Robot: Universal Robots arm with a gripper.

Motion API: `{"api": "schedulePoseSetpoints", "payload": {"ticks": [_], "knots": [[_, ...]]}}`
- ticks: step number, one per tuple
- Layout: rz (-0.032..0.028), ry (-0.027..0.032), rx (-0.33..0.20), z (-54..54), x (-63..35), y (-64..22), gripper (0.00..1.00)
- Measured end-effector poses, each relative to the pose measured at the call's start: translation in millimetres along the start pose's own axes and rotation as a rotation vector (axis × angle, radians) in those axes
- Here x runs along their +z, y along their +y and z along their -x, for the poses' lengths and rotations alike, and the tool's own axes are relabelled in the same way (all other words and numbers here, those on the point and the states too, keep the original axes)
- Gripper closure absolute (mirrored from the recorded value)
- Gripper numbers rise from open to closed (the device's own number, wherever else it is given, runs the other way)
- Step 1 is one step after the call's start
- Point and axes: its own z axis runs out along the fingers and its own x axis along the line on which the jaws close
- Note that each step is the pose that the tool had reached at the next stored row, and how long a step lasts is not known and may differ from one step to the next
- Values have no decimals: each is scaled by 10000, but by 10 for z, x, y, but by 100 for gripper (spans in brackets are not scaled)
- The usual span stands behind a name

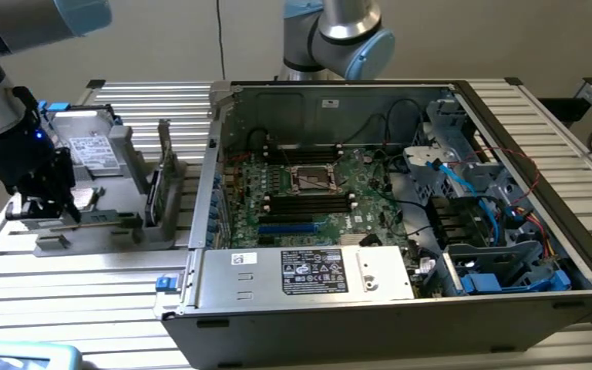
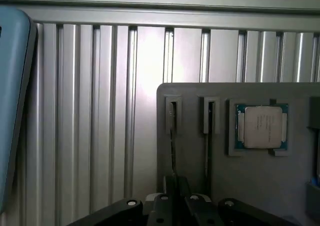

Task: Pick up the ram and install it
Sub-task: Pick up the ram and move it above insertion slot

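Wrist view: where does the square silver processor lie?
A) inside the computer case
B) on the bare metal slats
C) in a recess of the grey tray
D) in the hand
C: the processor sits framed in a square recess of the grey tray, not on the slats beyond it.

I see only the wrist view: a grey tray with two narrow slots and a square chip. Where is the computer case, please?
Observer: The open case lies at the exterior view's right of the tray.
Operator: Is the gripper high or low?
Observer: The gripper is down at the tray, near its end far from the case.
Operator: Is anything else on the tray?
Observer: A silver drive with blue clips stands on it.
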Motion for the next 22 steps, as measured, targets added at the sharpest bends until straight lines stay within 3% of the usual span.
{"api": "schedulePoseSetpoints", "payload": {"ticks": [22], "knots": [[26, 42, 961, -14, -999, -52, 85]]}}
